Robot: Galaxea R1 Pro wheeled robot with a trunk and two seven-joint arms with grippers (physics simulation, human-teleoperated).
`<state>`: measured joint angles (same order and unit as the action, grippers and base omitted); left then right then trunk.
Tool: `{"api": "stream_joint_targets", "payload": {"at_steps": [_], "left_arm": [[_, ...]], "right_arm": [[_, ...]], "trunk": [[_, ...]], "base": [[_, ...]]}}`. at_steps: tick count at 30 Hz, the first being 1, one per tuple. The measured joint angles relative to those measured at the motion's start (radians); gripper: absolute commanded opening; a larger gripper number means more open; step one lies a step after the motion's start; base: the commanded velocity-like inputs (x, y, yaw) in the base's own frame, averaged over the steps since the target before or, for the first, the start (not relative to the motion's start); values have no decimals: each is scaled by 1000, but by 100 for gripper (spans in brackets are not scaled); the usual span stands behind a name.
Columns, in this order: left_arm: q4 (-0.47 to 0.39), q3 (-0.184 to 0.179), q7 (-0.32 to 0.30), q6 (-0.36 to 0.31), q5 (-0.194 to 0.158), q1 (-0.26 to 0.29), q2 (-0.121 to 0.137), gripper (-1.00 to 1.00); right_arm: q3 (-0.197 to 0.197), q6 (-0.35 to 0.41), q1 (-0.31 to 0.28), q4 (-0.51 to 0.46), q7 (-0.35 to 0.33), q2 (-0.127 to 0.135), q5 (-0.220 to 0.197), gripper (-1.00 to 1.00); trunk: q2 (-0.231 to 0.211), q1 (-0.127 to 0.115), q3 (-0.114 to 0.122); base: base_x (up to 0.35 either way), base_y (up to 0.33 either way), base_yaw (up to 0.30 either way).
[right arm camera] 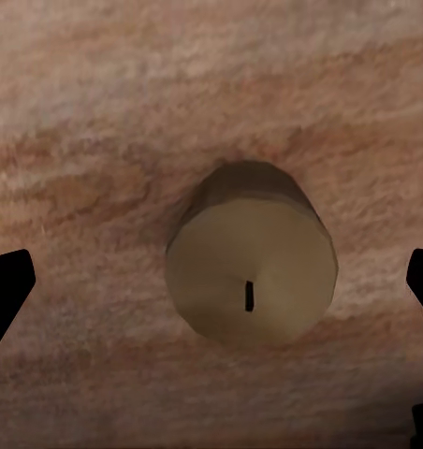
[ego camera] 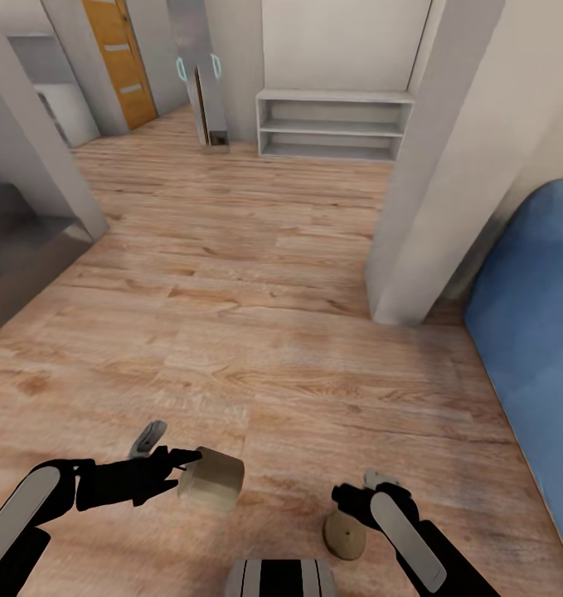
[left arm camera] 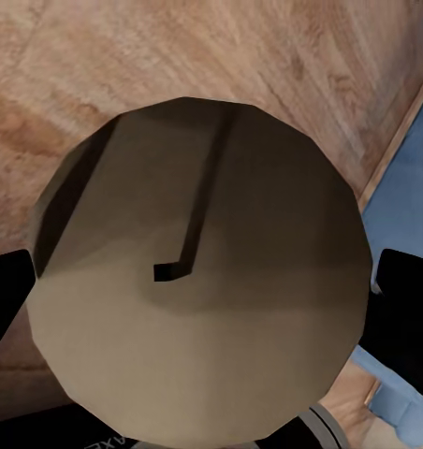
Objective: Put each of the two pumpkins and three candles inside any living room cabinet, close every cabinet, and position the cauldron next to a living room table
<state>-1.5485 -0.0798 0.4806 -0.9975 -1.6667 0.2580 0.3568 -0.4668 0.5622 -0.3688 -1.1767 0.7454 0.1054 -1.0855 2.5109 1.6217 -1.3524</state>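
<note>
My left claw [ego camera: 184,467] holds one candle [ego camera: 211,478] above the wood floor [ego camera: 256,332], its flat top facing the wrist. My right claw [right arm camera: 211,290] hangs wide open, straight over a second candle [right arm camera: 251,278] standing upright on the floor.

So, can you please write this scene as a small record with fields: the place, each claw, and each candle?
place: pale wooden plank floor; white open shelf unit far ahead; blue padded furniture at the robot's right
left claw: shut on the first candle
first candle: short brown cylinder with a beige top, held tilted, off the floor
right claw: open, fingers wide apart
second candle: same kind, under the right claw, touching neither finger
pumpkins: not seen here
cabinet: tall and narrow, far ahead, left of the shelf unit
</note>
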Motion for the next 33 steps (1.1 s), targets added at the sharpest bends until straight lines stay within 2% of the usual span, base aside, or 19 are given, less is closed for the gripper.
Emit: {"api": "stream_joint_targets", "payload": {"at_steps": [5, 9, 15, 19, 23, 26, 33], "left_arm": [[0, 1, 0, -1, -1, 0, 0, -100], [-1, 2, 0, -2, -2, 0, 0, -100], [-2, 3, 0, -1, -38, 0, 2, -100], [-2, 4, 0, -2, -45, 0, 3, -100], [-2, 4, 0, -2, -48, 0, 3, -100], [-2, 4, 0, -2, -47, 0, 3, -100], [-2, 4, 0, -1, -74, 1, 4, -100]], "right_arm": [[-1, -18, 0, 7, -24, 1, 0, 100], [-1, -30, 0, 23, -46, 0, 1, 100], [-1, -38, 0, 29, -50, 0, 1, 100], [-4, -38, 0, 29, -51, 0, 2, 100], [-6, -41, 0, 29, -62, -1, 53, 100], [-5, -41, 0, 30, -101, -1, 90, 100], [-4, -41, 0, 31, -124, -2, 103, 100]], "trunk": [[0, 0, 0], [1, 2, -15], [1, 2, -19], [2, 4, -35], [2, 4, -35], [3, 6, -46], [3, 6, -54]], "base": [[6, -2, 0], [0, 0, 0], [0, 0, 0], [0, 0, 0], [0, 0, 0], [0, 0, 0], [0, 0, 0]]}}
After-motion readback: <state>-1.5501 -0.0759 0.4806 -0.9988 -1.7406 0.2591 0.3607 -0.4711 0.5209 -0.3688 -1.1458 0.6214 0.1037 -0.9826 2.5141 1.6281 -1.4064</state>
